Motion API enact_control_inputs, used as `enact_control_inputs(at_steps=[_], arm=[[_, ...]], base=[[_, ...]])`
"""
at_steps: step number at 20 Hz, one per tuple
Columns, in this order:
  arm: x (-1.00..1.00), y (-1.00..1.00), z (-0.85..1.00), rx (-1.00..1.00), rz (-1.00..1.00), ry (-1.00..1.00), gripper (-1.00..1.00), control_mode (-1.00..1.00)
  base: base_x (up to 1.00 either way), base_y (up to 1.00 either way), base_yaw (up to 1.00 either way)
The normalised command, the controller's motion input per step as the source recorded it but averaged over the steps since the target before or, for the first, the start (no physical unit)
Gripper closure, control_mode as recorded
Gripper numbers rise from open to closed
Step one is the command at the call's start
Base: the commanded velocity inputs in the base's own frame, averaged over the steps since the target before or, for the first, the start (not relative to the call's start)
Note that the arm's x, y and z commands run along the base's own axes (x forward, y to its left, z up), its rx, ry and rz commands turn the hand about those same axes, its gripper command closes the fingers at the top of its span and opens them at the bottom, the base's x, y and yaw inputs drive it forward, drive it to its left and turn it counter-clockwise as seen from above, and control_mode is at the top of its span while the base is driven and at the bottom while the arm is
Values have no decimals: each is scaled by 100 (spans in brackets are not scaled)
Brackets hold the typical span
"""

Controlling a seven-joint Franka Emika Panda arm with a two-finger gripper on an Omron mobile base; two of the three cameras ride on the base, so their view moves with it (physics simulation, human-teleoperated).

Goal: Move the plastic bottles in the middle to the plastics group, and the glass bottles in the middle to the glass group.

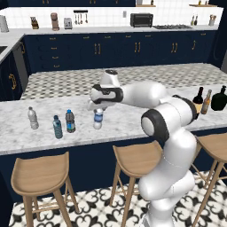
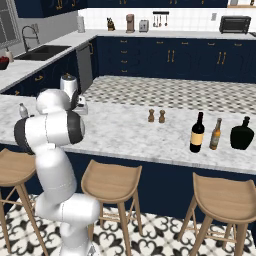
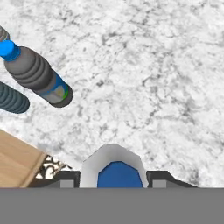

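Note:
My gripper points down over the marble counter and is shut on the top of the clear whitish plastic bottle with a blue label. In the hand view that bottle sits between my fingertips. The dark grey-tinted bottle stands to its left, beside the teal-blue bottle and the clear white-labelled bottle. At the counter's right end the tall dark wine bottle stands next to the slim amber bottle and the squat black jug.
Two small brown shakers stand mid-counter towards the far edge. Wooden stools line the near side below the counter edge; one stool seat shows in the hand view. The grey-tinted bottle and the teal bottle stand close to my gripper's left.

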Motion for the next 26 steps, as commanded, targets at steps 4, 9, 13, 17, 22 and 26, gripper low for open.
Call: enact_control_inputs(at_steps=[4,9,13,17,22,26], arm=[[31,74,-10,0,12,-6,100,-100],[45,62,-24,-3,5,-1,100,-100],[35,38,-33,-10,2,0,100,-100],[34,31,-29,-5,0,0,100,-100],[10,4,-24,-2,4,0,100,-100],[4,0,-26,-3,4,0,100,-100]], base=[[0,0,0],[0,0,0],[0,0,0],[0,0,0],[0,0,0],[0,0,0]])
